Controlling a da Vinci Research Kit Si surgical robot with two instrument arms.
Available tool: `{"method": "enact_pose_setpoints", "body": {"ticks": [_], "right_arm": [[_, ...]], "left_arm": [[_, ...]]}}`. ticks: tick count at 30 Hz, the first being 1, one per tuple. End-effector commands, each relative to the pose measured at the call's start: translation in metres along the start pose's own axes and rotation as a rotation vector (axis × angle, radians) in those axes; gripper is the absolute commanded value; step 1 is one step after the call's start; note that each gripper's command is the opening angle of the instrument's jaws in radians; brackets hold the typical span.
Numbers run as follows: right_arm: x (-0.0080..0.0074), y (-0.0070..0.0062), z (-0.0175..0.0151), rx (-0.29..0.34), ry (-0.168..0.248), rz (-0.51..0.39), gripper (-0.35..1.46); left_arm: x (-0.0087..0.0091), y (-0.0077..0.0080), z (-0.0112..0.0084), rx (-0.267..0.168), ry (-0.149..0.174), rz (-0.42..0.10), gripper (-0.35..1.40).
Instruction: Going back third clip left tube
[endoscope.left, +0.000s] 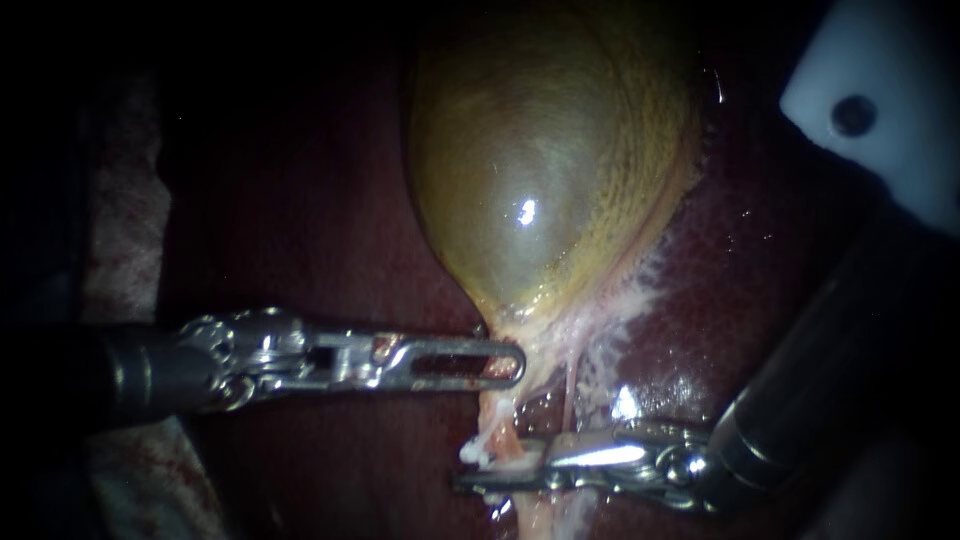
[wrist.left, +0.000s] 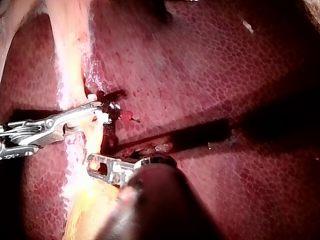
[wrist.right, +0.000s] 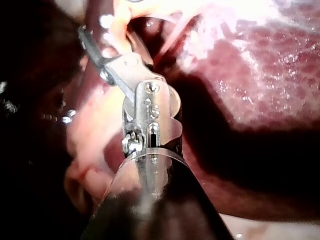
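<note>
Pale pink, the left tube (endoscope.left: 503, 425) drops from the neck of the gallbladder (endoscope.left: 545, 170), with dark liver (endoscope.left: 320, 210) spreading out around it. Right instrument (endoscope.left: 505, 470) sits across the tube just below that neck, jaws parted, the tube running through the gap between them. A small white piece (endoscope.left: 480, 450) clings to the tube right at those jaws; clip or fat, I cannot tell. Left instrument (endoscope.left: 512, 365) is clamped on the gallbladder's neck, nearer the gallbladder.
</note>
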Motion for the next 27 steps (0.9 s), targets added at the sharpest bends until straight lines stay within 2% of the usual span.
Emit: {"method": "enact_pose_setpoints", "body": {"ticks": [1,14,27], "right_arm": [[0.0001,0.0,0.0,0.0,0.0,0.006,0.4],[0.0006,0.0,0.0,0.003,0.006,-0.122,0.41],[0.0011,0.0007,0.0001,-0.003,-0.001,-0.267,0.44]], "left_arm": [[0.0,0.0,0.0,0.0,0.0,0.0,-0.35],[-0.0001,0.0001,-0.0001,0.0,0.0,0.0,-0.35],[-0.0001,0.0003,-0.0002,0.0,-0.001,-0.001,-0.35]]}}
